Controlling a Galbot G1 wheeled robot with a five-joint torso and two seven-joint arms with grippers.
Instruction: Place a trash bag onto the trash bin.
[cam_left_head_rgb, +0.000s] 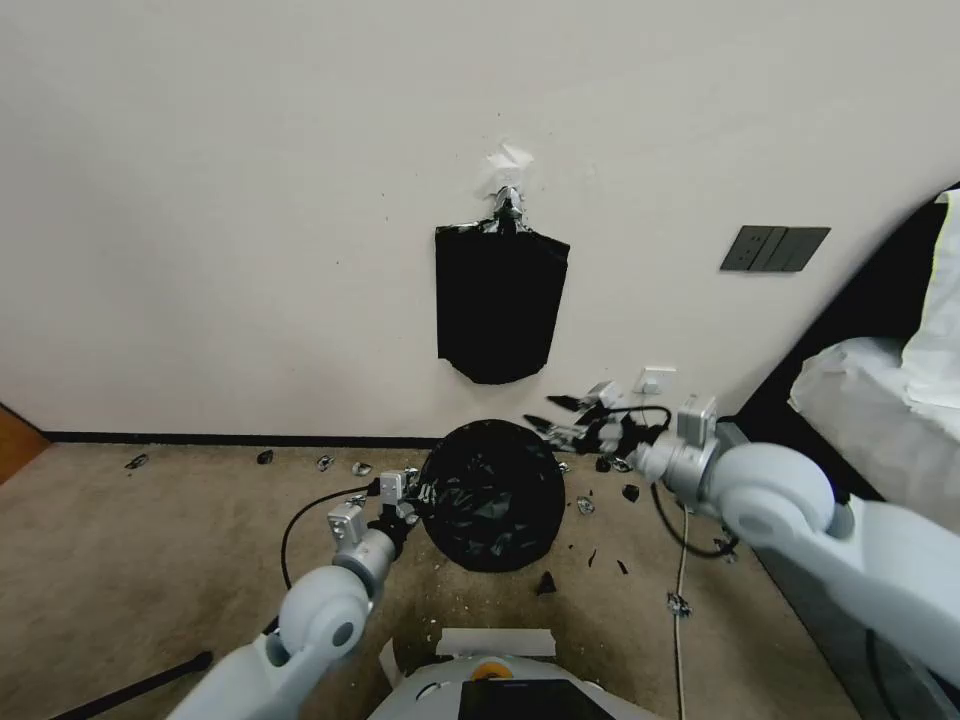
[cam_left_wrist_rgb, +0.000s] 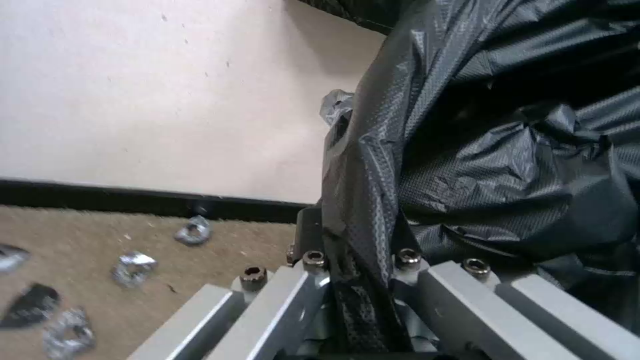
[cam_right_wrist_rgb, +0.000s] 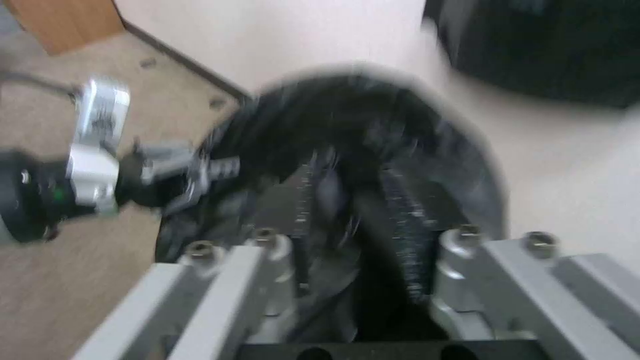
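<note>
Your bag (cam_left_head_rgb: 492, 495) looks glossy, black and crinkled, ballooned round on the floor; left gripper (cam_left_head_rgb: 412, 497) pinches its edge, right gripper (cam_left_head_rgb: 548, 413) is closing.

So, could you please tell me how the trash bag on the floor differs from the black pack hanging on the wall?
The trash bag is crinkled and bulging; the bag pack hangs flat and smooth. The left gripper pinches the trash bag's edge, whereas a clip holds the pack. Both are black plastic.
</note>
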